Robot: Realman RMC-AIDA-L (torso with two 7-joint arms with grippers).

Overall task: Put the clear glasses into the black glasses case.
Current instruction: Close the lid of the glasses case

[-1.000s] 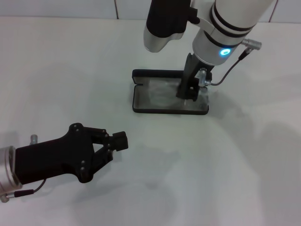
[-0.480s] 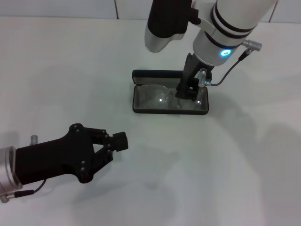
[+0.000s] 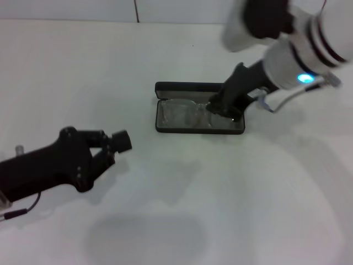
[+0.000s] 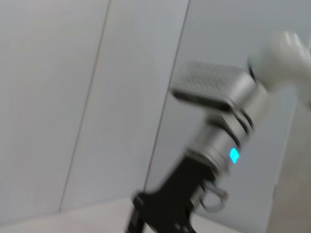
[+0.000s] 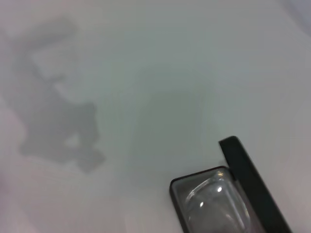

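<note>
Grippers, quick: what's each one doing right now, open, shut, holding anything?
Left gripper: shut, holding nothing, above the bare table.
Right gripper: over the open black glasses case where the clear glasses lie; cannot tell.

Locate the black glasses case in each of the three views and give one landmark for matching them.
Head view: the black glasses case lies open at centre, the right gripper at its right end.
Left wrist view: not in it; only the right arm shows.
Right wrist view: the case's end sits at the lower right corner.
Shared landmark: the clear glasses inside the case, seen in the head and right wrist views.
</note>
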